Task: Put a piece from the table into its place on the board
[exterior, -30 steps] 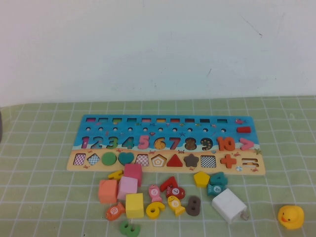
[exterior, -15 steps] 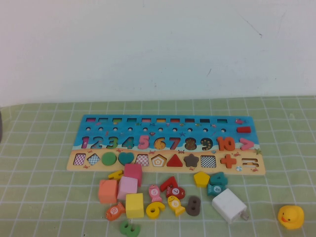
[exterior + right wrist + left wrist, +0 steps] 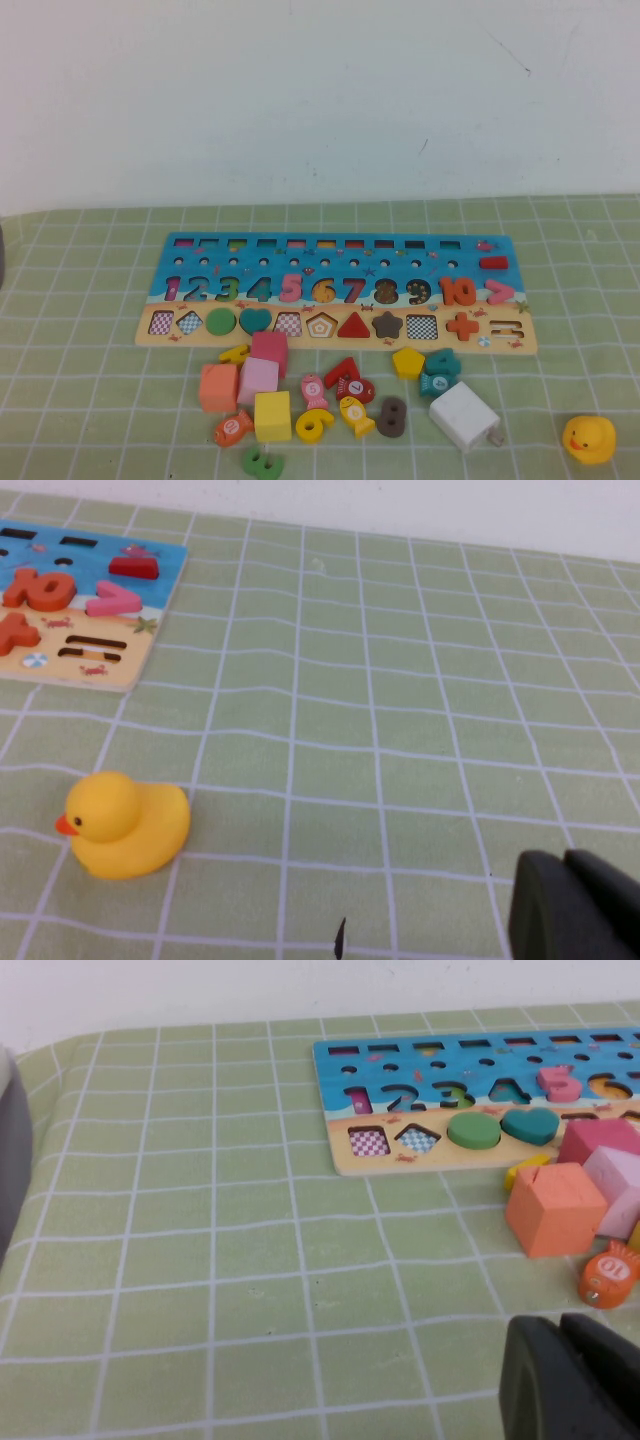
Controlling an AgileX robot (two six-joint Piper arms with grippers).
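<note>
The blue and sand number-and-shape board point(image 3: 440, 346) lies flat in mid-table. Loose pieces lie in front of it: an orange cube point(image 3: 218, 387), a pink cube point(image 3: 258, 379), a yellow cube point(image 3: 272, 415), a yellow pentagon point(image 3: 407, 362), a brown 8 point(image 3: 391, 416), and several numbers and small fish. Neither gripper shows in the high view. My left gripper point(image 3: 562, 1335) is shut and empty, well above the cloth, near the orange cube point(image 3: 555, 1208) and an orange fish point(image 3: 608, 1275). My right gripper point(image 3: 565, 860) is shut and empty over bare cloth.
A white block point(image 3: 464, 415) lies right of the pieces. A yellow rubber duck point(image 3: 588, 438) sits at the front right and also shows in the right wrist view point(image 3: 125, 825). A dark object point(image 3: 12, 1160) stands at the table's left edge. The green checked cloth covers the table.
</note>
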